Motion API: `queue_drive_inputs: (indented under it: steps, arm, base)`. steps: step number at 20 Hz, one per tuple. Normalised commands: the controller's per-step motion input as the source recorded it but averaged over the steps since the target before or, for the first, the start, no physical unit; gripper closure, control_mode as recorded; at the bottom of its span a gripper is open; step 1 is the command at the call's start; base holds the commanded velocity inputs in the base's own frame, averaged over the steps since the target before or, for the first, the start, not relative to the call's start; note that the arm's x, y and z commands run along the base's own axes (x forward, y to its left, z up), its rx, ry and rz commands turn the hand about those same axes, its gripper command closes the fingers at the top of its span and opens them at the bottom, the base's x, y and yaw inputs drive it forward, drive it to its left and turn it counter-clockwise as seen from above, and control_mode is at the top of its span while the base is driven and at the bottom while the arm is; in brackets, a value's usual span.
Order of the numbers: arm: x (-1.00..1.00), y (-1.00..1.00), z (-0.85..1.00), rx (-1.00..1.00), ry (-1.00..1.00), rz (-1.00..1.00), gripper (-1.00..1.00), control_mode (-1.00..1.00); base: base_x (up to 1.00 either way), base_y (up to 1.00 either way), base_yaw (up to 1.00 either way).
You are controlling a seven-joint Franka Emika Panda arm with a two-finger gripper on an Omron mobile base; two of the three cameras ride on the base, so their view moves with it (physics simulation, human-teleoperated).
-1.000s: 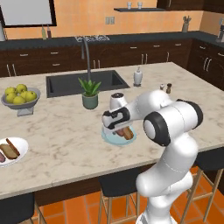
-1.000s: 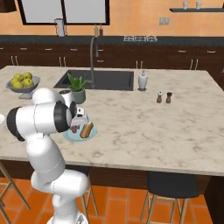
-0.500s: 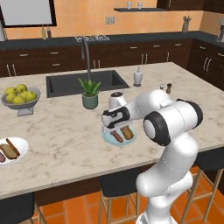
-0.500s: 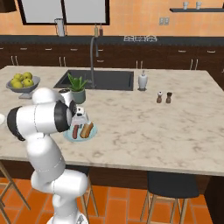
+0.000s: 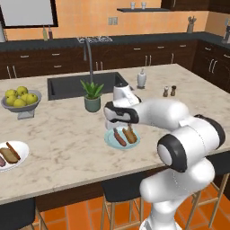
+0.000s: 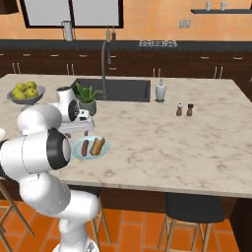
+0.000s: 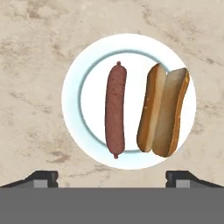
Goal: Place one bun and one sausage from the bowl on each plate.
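A pale blue plate (image 7: 73, 74) lies on the marble counter with a brown sausage (image 7: 115, 109) and a split bun (image 7: 164, 111) side by side on it. My gripper (image 7: 111, 178) hangs open right above that plate (image 5: 109, 139), with nothing between its fingers. From the two sides the gripper (image 5: 120, 125) (image 6: 82, 130) stands just over the sausage (image 5: 119, 137) and the bun (image 5: 130, 134). A white plate (image 5: 21, 150) at the counter's far left also carries a sausage (image 5: 13, 151) and a bun (image 5: 5, 155). The bowl is in view.
A grey footed bowl of yellow-green fruit (image 5: 20, 99) stands at the back left. A potted plant (image 5: 92, 96) sits just behind the blue plate, in front of the sink (image 5: 67, 85). Farther right are a soap dispenser (image 5: 141, 78) and two shakers (image 5: 169, 91).
The jaws have spread from nearly shut to wide open above the pale blue plate. The arm has clearly moved.
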Motion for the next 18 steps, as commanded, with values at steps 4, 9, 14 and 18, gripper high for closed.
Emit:
queue_drive_inputs:
  steps: [4,9,14,18]
  arm:
    - [-0.94,-0.09,0.14,0.13,-0.03,0.03,-1.0,-1.0]
    - [-0.53,-0.22,0.84,0.01,0.0,0.0,-1.0,-1.0]
    - [-0.21,-0.35,0.75,0.01,0.01,0.0,-1.0,-1.0]
    - [-0.33,-0.36,0.0,0.0,0.0,0.0,-1.0,-1.0]
  base:
    - [0.0,0.0,0.0]
    - [0.0,0.0,0.0]
    - [0.0,0.0,0.0]
    - [0.0,0.0,0.0]
